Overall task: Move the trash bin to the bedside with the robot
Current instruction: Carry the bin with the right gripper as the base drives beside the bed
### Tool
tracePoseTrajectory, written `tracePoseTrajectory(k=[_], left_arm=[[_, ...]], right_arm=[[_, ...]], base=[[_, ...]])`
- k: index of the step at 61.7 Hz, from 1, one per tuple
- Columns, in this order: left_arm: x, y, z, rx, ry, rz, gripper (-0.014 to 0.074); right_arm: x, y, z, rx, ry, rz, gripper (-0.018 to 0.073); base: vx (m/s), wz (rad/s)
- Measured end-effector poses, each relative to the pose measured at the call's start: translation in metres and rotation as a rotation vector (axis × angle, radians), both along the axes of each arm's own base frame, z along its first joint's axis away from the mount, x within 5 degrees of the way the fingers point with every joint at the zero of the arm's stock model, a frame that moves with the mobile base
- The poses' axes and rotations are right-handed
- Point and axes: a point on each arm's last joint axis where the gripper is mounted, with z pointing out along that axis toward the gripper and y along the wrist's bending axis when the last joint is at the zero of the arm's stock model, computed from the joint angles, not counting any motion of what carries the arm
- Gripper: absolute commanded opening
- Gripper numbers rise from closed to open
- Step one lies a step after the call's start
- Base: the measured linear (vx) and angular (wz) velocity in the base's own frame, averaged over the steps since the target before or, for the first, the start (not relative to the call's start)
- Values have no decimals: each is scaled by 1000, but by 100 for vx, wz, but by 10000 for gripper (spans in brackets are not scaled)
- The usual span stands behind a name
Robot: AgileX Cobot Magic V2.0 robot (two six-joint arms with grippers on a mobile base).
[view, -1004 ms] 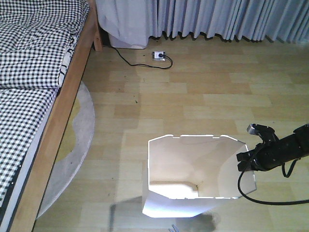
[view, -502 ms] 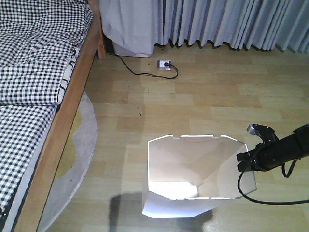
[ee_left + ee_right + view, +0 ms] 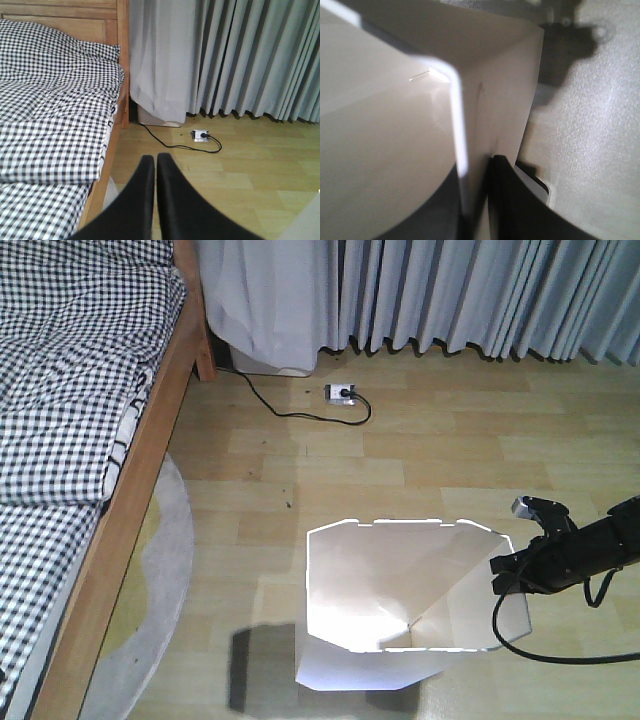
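The trash bin (image 3: 350, 675) looks like smooth white plastic with a slight sheen, and the left gripper (image 3: 151, 157) is smooth matt black. The bed frame (image 3: 130, 510) is light-brown satin wood under bedding (image 3: 70, 370) of soft, rumpled checked cloth. The floor (image 3: 450, 440) is pale, faintly glossy wood-look planking, the rug (image 3: 175, 540) is dull grey textile, and the curtains (image 3: 450, 290) are matt pleated fabric.

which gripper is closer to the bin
Right. The right gripper is on the bin, jaws clamped over its right rim. The left gripper, jaws shut, touches nothing and points toward the curtains.
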Motion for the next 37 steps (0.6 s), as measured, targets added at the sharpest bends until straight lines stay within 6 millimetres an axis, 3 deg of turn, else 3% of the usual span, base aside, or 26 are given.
tracePoseTrajectory(k=[37], left_arm=[[0,0,0,0,0,0,-6]], right_arm=[[0,0,0,0,0,0,-5]], base=[[23,-3]])
